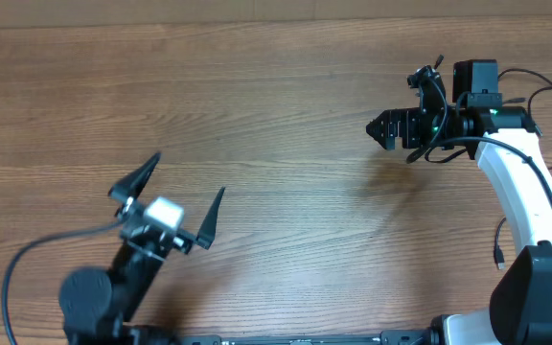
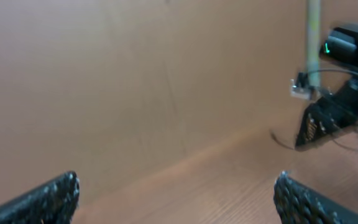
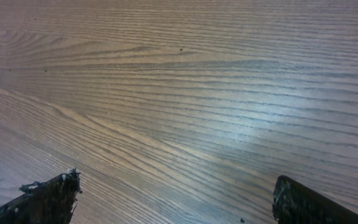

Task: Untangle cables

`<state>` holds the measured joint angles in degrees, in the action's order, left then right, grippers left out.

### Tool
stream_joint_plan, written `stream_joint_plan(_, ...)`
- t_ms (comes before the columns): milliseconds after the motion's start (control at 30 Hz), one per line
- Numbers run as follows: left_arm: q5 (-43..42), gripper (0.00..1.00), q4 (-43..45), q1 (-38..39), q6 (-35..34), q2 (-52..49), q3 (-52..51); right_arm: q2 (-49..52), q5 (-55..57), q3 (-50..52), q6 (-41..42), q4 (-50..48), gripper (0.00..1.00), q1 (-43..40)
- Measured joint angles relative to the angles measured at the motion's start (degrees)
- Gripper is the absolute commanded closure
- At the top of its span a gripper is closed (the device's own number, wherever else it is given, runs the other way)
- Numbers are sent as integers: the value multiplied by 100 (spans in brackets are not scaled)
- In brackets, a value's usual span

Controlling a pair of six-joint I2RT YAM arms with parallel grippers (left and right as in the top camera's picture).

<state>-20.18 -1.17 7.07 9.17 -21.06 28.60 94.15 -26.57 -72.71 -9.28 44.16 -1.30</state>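
Note:
Black cables are in view at the right and at the front left. My left gripper (image 1: pixel 186 185) hovers at the front left, pointing away from me, open, with nothing between its fingers. In its wrist view the left gripper (image 2: pixel 178 180) frames bare wood, and the right arm's head (image 2: pixel 331 115) shows at the far right. My right gripper (image 1: pixel 379 129) is at the back right, pointing left. In its own wrist view the right gripper (image 3: pixel 178 182) is open over bare wood grain and holds nothing.
The right arm's white link (image 1: pixel 525 196) and its thick black cords (image 1: pixel 544 96) run along the right edge. The left arm's base (image 1: pixel 89 297) and its cord (image 1: pixel 27 254) sit at the front left.

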Motion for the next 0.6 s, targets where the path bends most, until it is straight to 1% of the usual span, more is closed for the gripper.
stream_joint_plan(200,446,1,1930,0,-612,1121,-1615,0,2,0,-2,0,0,0)
stream_joint_plan(267,599,1,2236,0,-769,1300,-1967,0,0,0,0,0,0,0)
stream_joint_plan(467,1150,0,2337,0,-1268,1687,-2684,0,2,0,0,0,0,0)
stream_joint_plan(600,1460,0,1921,0,-1513,1974,-2811,0,2,0,0,2,0,0)
